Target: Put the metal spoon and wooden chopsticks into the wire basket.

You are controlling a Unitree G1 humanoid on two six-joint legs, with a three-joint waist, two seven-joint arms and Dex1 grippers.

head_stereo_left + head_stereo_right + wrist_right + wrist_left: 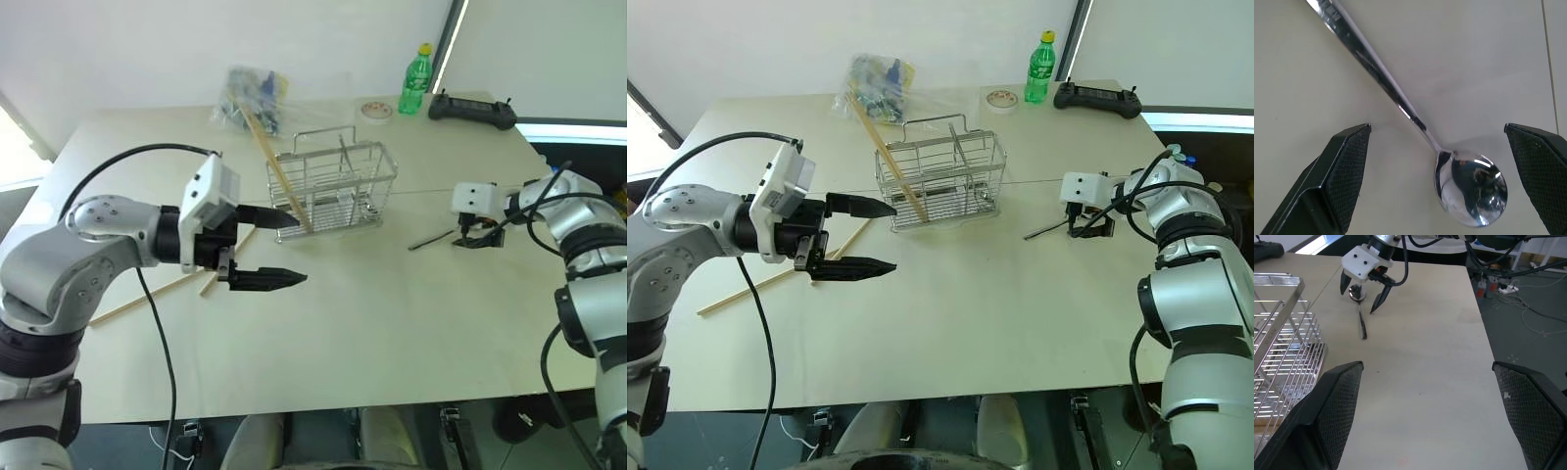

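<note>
Right gripper point(1362, 288) poised over small shiny metal spoon point(1415, 120) lying flat on pale table point(392, 323), right of chrome wire basket point(333, 186); fingers spread wide, straddling spoon's bowl, apparently for pickup. Left gripper point(284, 245) open, empty, just near-left of basket. Basket holds one pale wooden chopstick point(279, 176), leaning; two more chopsticks lie on table, near left.

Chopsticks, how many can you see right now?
3: one wooden chopstick stands leaning in the wire basket; two more lie flat on the table beneath the left arm. More may be hidden.
</note>
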